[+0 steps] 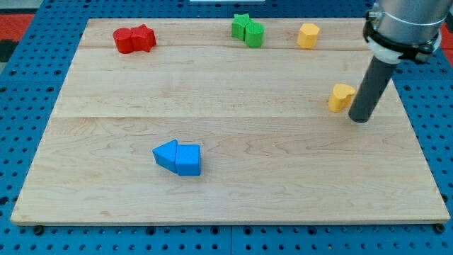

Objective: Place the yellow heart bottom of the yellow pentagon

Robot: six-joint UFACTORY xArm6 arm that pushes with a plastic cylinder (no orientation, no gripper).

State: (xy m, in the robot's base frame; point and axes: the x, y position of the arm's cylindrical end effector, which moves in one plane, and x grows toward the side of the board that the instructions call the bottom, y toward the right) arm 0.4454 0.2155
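Note:
The yellow heart (pixel 340 97) lies at the view's right, mid-height on the wooden board (pixel 226 184). The yellow pentagon (pixel 308 35) sits near the view's top, right of centre, up and to the left of the heart. My tip (pixel 359 119) rests on the board just right of and slightly below the yellow heart, very close to it; I cannot tell if it touches.
Two red blocks (pixel 134 39) sit together at the view's top left. Two green blocks (pixel 248 30) sit together at the top, left of the pentagon. Two blue blocks (pixel 178 157) lie together below centre left. The arm's body (pixel 403 25) hangs over the top right corner.

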